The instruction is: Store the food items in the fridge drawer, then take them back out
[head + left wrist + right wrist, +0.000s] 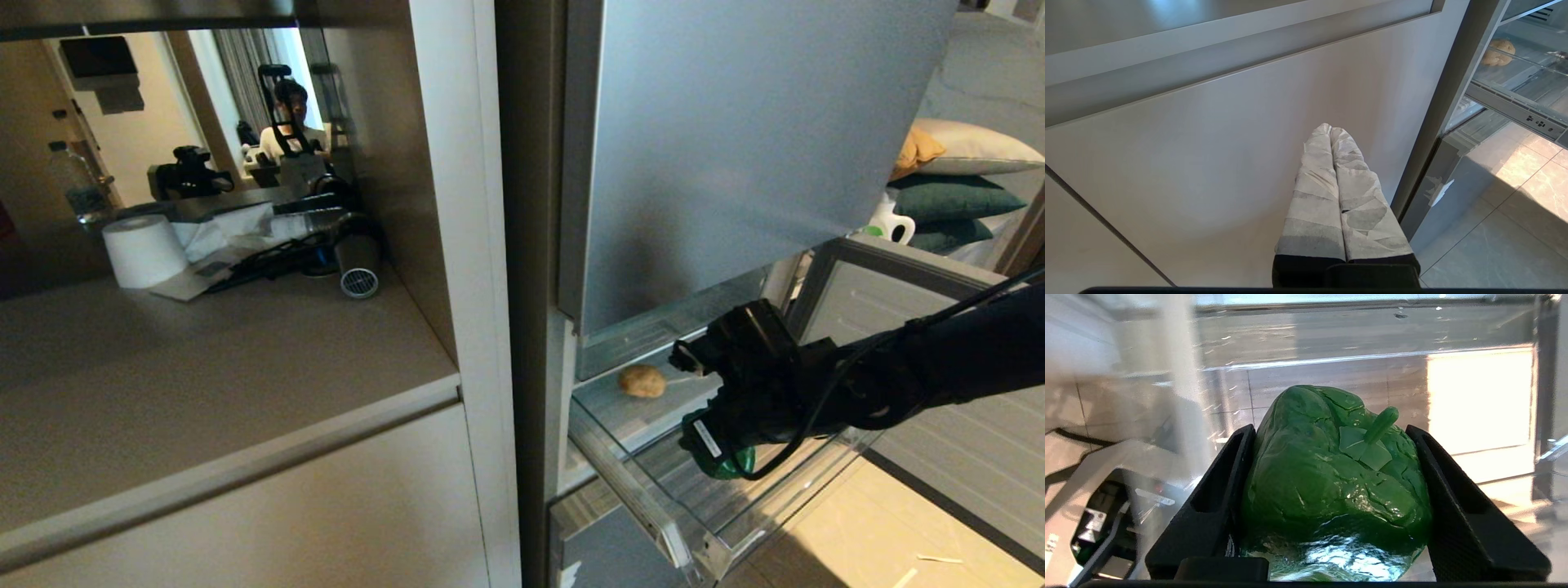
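Right gripper [718, 457] clamped on the bell pepper [1331, 486] over the open fridge drawer [645, 498].
From left to right: the left gripper [1331, 134], seen only by its own wrist camera, hangs with wrapped fingers pressed together before a smooth beige cabinet door [1208, 163]; the lumpy tan potato [642, 380] lies in the clear plastic drawer; the glossy, wrinkled pepper, stem up, fills the black jaws, though whether it touches the drawer floor is unclear.
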Motion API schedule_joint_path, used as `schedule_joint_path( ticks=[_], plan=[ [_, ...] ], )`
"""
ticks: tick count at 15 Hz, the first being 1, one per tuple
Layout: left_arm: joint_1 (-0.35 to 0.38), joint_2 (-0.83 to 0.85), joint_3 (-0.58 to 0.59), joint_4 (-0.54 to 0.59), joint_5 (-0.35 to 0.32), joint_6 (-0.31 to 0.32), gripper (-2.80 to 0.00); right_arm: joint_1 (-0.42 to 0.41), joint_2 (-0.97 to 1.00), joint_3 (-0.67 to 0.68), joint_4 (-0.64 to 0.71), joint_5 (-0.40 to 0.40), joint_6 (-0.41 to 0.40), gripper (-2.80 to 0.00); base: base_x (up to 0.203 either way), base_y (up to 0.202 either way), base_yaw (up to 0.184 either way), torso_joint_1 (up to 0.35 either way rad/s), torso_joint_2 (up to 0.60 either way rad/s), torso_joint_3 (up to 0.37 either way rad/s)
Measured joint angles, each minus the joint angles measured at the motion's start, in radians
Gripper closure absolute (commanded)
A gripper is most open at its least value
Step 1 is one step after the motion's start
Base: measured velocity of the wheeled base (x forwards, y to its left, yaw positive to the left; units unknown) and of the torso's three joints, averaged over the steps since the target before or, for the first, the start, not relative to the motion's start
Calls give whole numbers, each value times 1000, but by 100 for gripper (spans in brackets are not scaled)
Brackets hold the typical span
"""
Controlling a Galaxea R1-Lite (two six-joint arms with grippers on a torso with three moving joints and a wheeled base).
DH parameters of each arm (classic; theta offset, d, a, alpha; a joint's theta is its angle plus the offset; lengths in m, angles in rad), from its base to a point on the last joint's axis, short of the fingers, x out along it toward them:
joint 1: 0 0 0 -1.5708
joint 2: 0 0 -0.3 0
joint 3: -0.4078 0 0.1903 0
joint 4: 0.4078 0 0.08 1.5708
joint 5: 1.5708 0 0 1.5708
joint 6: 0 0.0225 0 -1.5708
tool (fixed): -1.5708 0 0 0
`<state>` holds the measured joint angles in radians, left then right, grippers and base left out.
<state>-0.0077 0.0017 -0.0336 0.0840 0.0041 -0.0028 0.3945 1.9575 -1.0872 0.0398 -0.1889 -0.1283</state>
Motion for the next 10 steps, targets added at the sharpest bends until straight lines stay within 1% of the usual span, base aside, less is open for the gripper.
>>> schedule_joint_path(
  ticks=[4,6,10],
  plan=[
    [0,0,0,0,0,0,0,101,-114,79,1,-41,4,0,0,0,0,0,0,0],
    [0,0,0,0,0,0,0,172,-171,126,1,-71,6,0,0,0,0,0,0,0],
    [0,0,0,0,0,0,0,320,-225,157,0,-82,46,0,0,0,0,0,0,0]
  ],
)
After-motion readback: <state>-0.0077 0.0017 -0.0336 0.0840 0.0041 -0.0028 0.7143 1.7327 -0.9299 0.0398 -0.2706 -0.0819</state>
